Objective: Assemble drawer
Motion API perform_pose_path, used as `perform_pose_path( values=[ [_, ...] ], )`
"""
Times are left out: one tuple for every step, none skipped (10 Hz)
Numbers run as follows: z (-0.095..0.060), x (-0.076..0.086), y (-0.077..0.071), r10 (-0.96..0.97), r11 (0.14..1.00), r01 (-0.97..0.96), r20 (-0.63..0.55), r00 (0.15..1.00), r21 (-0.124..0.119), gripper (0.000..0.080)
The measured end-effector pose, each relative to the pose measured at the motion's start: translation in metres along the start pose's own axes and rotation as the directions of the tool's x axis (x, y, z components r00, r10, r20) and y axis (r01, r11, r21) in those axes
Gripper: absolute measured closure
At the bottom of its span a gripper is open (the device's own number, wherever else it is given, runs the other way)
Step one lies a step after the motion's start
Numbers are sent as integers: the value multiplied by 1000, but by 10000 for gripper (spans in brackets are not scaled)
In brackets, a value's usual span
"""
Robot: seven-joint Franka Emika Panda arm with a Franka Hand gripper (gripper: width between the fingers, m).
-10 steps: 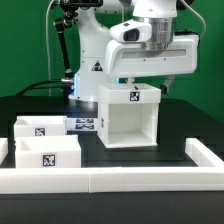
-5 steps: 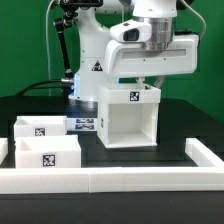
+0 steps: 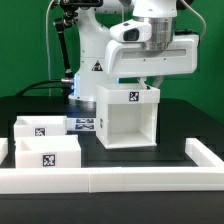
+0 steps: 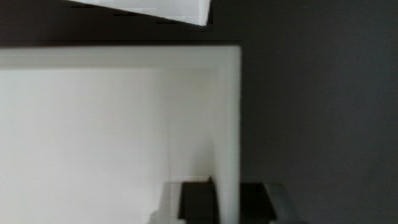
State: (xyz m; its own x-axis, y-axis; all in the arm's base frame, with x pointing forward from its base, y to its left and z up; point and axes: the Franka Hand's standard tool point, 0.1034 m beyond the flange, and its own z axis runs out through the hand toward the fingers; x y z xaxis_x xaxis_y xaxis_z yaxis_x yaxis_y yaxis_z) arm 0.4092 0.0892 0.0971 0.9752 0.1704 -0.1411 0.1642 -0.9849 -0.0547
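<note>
The white boxy casing [image 3: 128, 118] stands open-fronted in the middle of the table, with a tag on its top. My gripper [image 3: 147, 82] sits at the casing's top right edge. In the wrist view the two dark fingertips [image 4: 199, 200] lie against either side of a thin white casing wall [image 4: 226, 120], so my gripper [image 4: 228, 200] is shut on it. Two shallow white trays lie at the exterior view's left, one in front [image 3: 45, 157] and one behind [image 3: 40, 128], each with a tag.
The marker board [image 3: 84, 124] lies flat between the trays and the casing. A low white rail [image 3: 110, 178] edges the table's front and turns back at the exterior view's right [image 3: 203, 152]. The robot's base [image 3: 92, 55] stands behind the casing.
My gripper was already at the casing's top right edge and its fingers drew together. It has stayed still for the last half second. The trays have not moved.
</note>
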Motion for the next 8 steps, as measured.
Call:
perform_pose_path(
  values=[
    [0, 2, 1, 6, 1000, -6, 0, 1000, 0, 763],
    [-2, 12, 4, 46, 999, -46, -5, 999, 4, 763],
    [-4, 27, 5, 94, 996, -94, -14, 995, 10, 762],
    [-6, 40, 7, 111, 994, -111, -26, 993, 15, 762],
    [-8, 53, 9, 122, 992, -121, -37, 992, 19, 762],
    [-10, 63, 14, 136, 991, -135, -42, 990, 23, 762],
    [-12, 75, 21, 151, 988, -150, -49, 987, 26, 762],
    [-15, 86, 28, 163, 986, -162, -60, 985, 29, 762]
  ],
)
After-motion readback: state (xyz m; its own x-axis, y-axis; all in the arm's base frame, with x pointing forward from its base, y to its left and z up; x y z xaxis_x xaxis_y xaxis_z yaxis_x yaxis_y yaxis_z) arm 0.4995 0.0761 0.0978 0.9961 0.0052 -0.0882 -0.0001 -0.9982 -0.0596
